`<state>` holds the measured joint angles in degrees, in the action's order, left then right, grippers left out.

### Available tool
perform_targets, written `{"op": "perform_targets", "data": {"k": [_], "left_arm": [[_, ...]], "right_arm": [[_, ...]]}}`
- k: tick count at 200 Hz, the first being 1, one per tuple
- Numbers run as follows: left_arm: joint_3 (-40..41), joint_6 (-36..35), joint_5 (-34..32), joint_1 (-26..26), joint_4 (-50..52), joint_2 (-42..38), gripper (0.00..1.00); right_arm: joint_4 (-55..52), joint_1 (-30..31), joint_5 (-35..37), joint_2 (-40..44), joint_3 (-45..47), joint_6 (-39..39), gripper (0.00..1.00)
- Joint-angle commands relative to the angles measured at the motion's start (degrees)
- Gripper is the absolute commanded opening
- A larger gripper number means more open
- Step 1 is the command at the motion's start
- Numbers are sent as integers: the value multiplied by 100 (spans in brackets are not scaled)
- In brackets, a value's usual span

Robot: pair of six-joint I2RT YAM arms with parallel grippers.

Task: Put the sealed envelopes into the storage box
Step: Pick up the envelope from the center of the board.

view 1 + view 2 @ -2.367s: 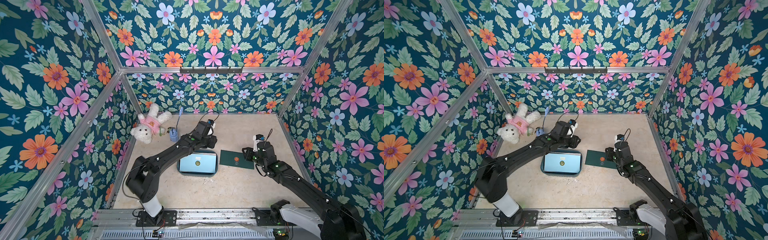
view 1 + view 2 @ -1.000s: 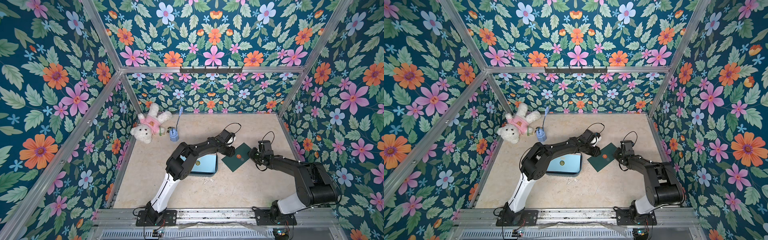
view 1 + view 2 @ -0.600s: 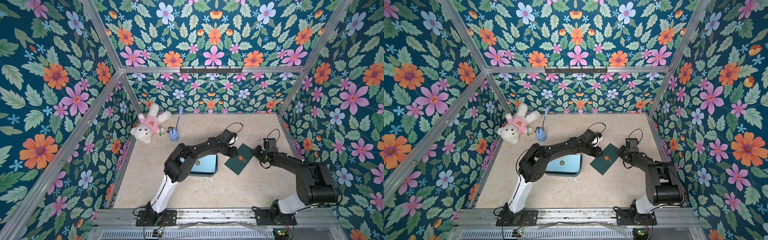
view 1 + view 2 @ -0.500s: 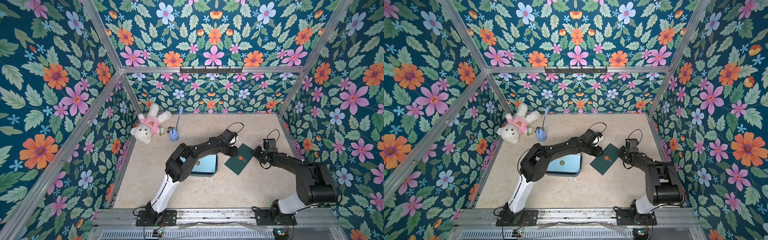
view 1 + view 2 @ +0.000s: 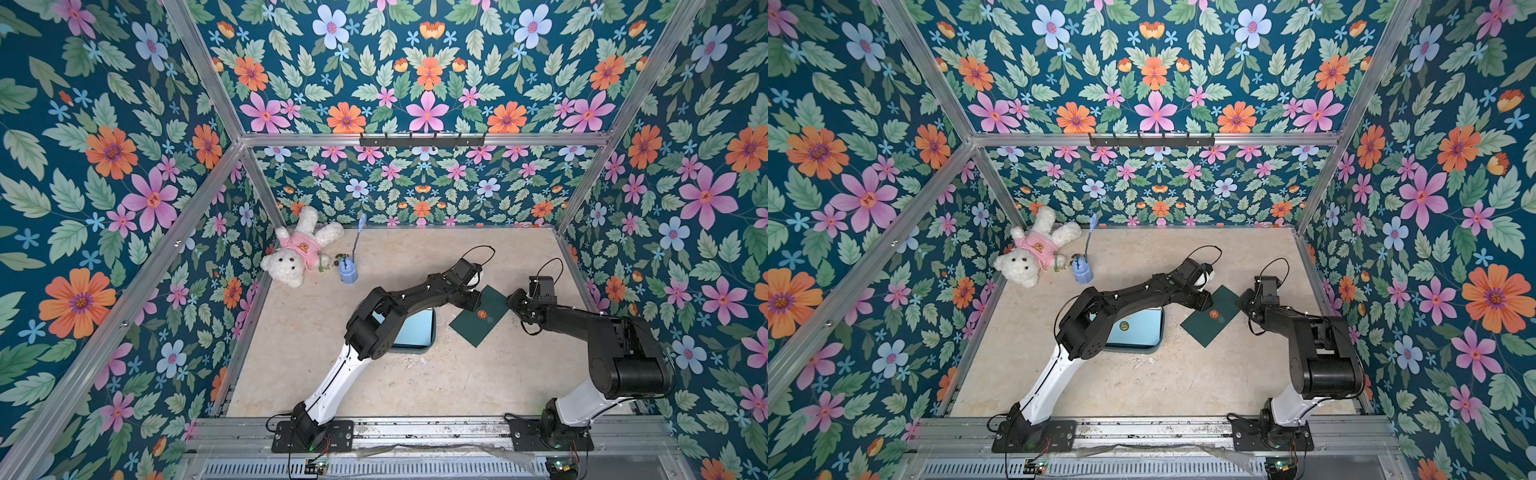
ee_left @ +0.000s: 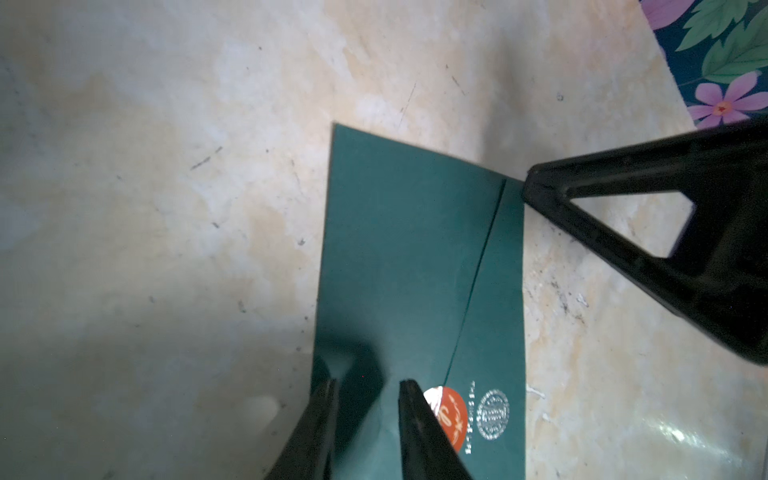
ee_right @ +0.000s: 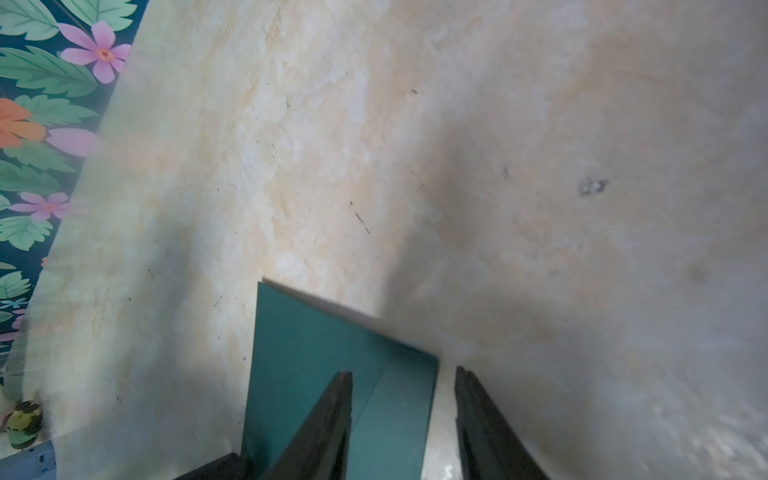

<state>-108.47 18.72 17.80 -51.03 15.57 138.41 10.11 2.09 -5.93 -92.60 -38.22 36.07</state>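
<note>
Sealed envelope, dark green: three o'clock of storage box; left gripper narrowly parted astride edge; right gripper part-open, empty.

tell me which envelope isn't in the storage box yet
The dark green envelope with the orange seal: it lies on the table beside the storage box, while the light blue envelope lies inside it.

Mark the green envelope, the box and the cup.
green envelope (image 5: 478, 323): in a top view, its middle.
box (image 5: 415, 350): in a top view, near rim.
cup (image 5: 348, 272): in a top view, its body.
</note>
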Motion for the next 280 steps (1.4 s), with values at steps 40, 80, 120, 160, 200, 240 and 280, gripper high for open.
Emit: {"op": "perform_targets", "data": {"k": [40,80,120,160,200,240,280], "left_arm": [[166,-39,-89,-8,239,85,30],[257,74,26,-4,64,124,30],[309,132,78,-4,-16,142,29],[375,145,63,-4,-46,121,29],[391,116,-16,-4,-20,55,28],[408,104,-88,-4,3,72,28],[441,79,-97,0,-2,66,28]], "right_arm": [[75,-22,-1032,-93,152,151,45],[845,-35,-1771,-46,338,403,45],[1488,-36,-2357,13,549,665,44],[1243,-67,-2083,211,493,565,44],[-281,-219,-367,242,-7,-153,45],[-225,-516,-306,-128,-65,-136,45],[-54,-516,-608,-553,-113,-144,45]]}}
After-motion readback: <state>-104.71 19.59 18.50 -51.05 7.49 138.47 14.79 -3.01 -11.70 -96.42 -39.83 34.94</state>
